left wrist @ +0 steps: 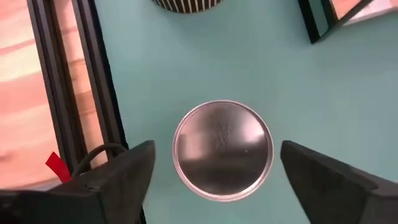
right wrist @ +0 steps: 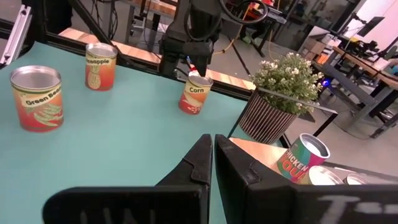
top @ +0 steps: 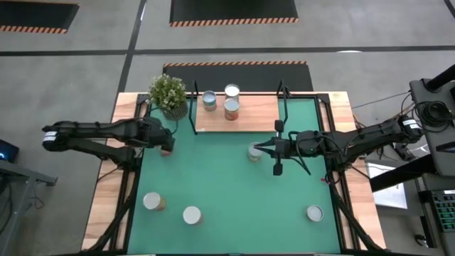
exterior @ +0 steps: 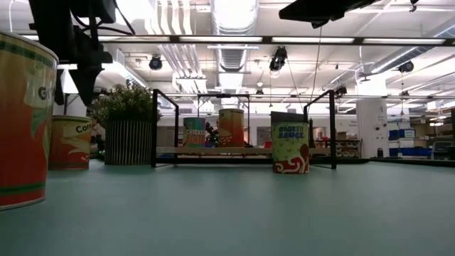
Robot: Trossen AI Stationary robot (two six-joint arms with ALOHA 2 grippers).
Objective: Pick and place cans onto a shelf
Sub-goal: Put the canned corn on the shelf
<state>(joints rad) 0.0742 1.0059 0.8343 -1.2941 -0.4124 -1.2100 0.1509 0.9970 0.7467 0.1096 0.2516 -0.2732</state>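
Cans come to eight from overhead: three on the shelf (top: 238, 114), one by the plant (top: 168, 94) under the left gripper (top: 166, 146), one mid-mat (top: 254, 151) just beside the right gripper (top: 264, 149), and three along the near edge of the green mat (top: 234, 199). The left arm reaches in from the table's left side, the right arm stretches in level from the right.

At table height five cans show: a big orange one at the edge (exterior: 21, 121), the corn can (exterior: 70, 142) under the dark left arm, two on the shelf, and a green-labelled can (exterior: 291, 147) in front of it.

Through the left wrist camera, one silver can top (left wrist: 222, 149) sits between the fingers (left wrist: 124, 177), which stand wide apart, clear of it on both sides.

The right wrist camera shows its own fingers (right wrist: 208, 165) pressed together on nothing (the corn can sits well beyond, below the other arm).
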